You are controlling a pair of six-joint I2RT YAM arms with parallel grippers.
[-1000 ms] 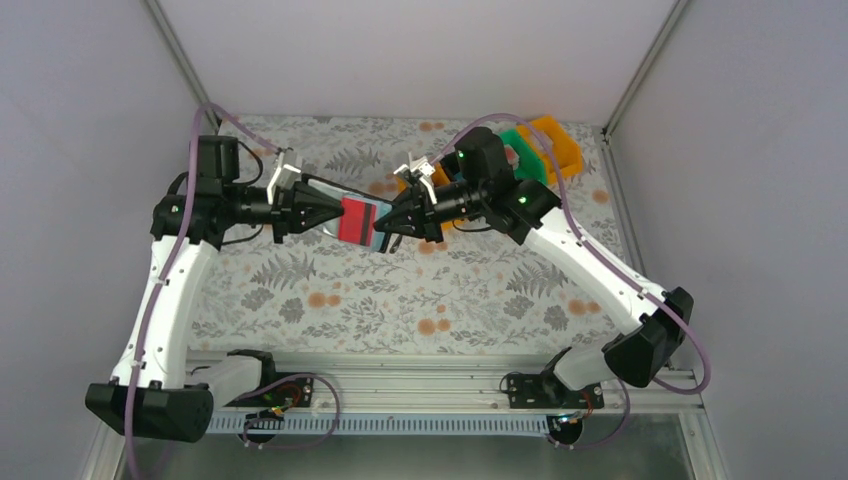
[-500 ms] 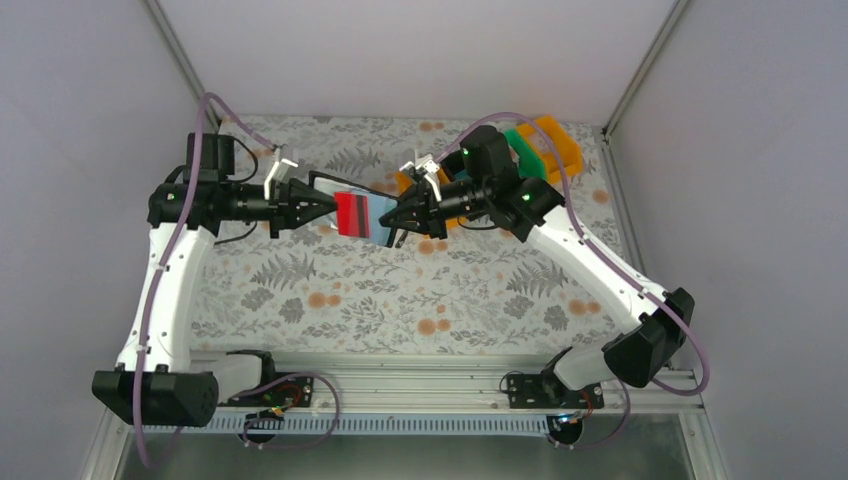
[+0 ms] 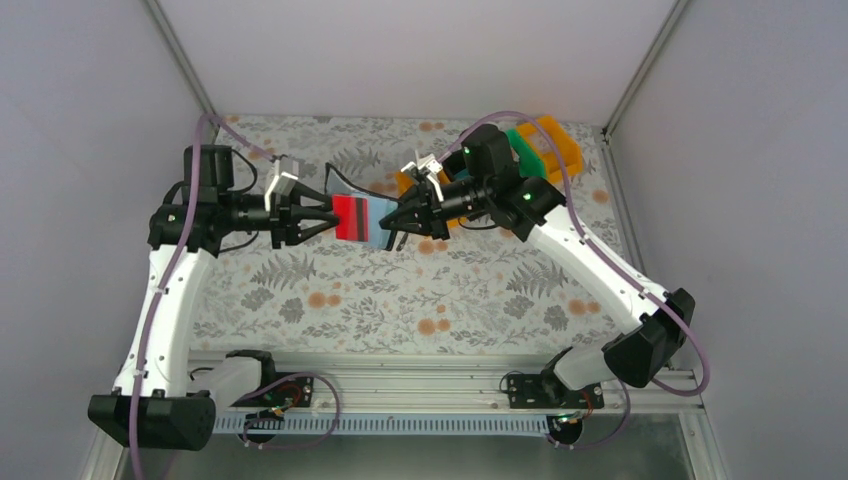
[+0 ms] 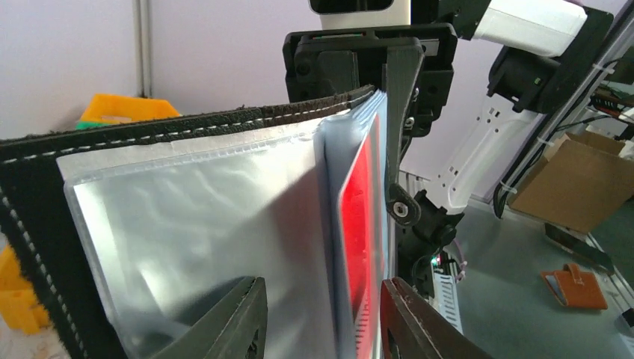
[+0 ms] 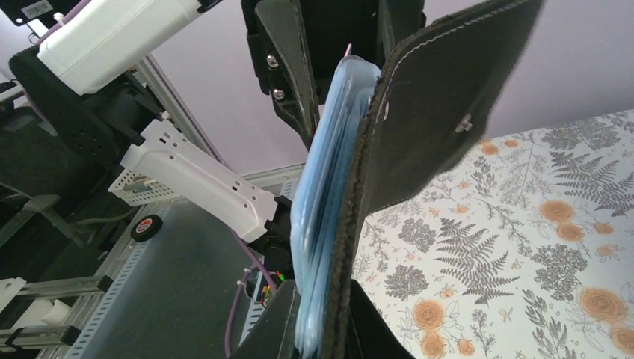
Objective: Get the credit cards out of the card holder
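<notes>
Right jaws clenched on the card holder (image 3: 381, 214) (held aloft) — left jaws parted, straddling its red card (image 3: 350, 217).

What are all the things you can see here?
table: one, flowery cloth, under everything
card holder: one, black with pale see-through sleeves, held up in the air
credit card: one showing, red, inside a sleeve; more may be hidden
orange bins: two, one in the far right corner, one nearer the middle and partly hidden
green bin: one, beside the far orange bin
cardboard box: one, brown, off the table
left hand: one, black, open, a finger on each side of the sleeves
right hand: one, black, shut on the card holder
</notes>
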